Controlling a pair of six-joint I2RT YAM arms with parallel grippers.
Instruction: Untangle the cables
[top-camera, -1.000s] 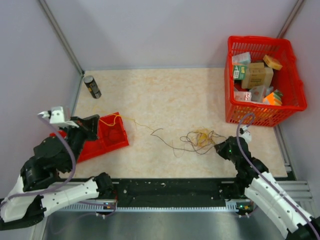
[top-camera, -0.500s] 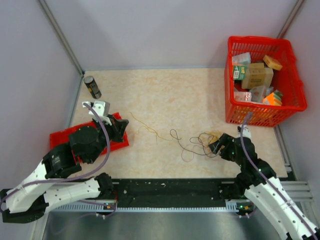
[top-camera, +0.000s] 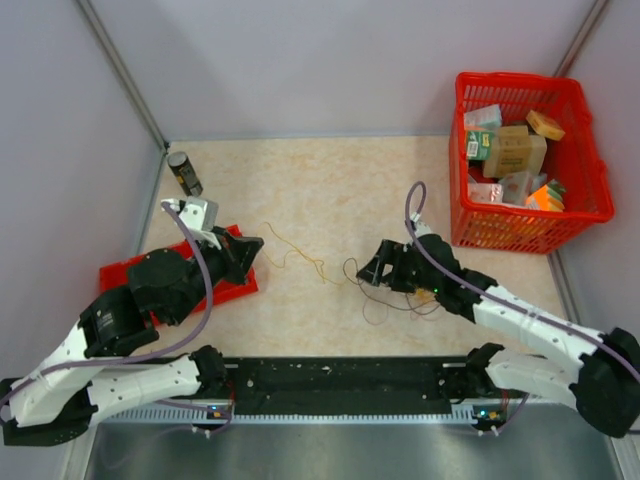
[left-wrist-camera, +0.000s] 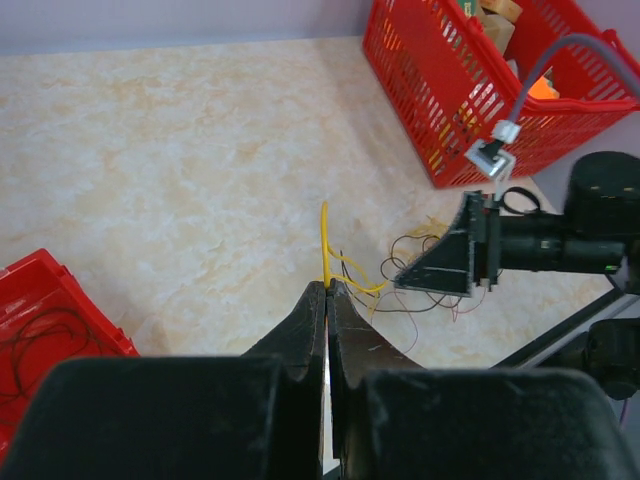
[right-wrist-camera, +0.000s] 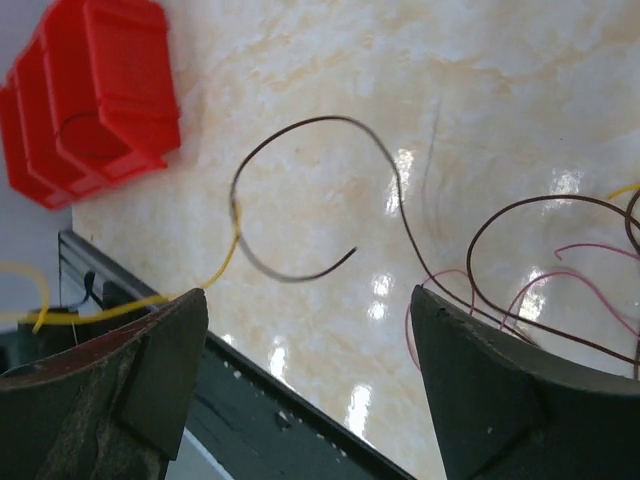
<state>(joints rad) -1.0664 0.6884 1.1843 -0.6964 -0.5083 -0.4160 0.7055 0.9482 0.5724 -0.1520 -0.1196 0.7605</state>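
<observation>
The cables (top-camera: 350, 268) lie as thin dark brown, pink and yellow wires in loose loops at the table's near middle, partly under my right arm. My left gripper (top-camera: 252, 247) is shut on a yellow wire (left-wrist-camera: 325, 235), which stands up from its fingertips and trails right (top-camera: 300, 258) toward the tangle. My right gripper (top-camera: 373, 272) hangs open over the tangle's left side. In the right wrist view a dark brown loop (right-wrist-camera: 320, 118) and pink strands (right-wrist-camera: 560, 250) lie on the table beyond the open gripper (right-wrist-camera: 308, 300), nothing between the jaws.
A red basket (top-camera: 580, 215) full of boxes stands at the back right. A low red bin (top-camera: 225, 285) holding dark wire sits under my left arm. A dark can (top-camera: 184, 173) stands at the back left. A black rail (top-camera: 340, 375) runs along the near edge.
My right gripper has opened and swung left across the tangle. My left gripper moved right off the red bin with the yellow wire. The loops stayed in about the same place.
</observation>
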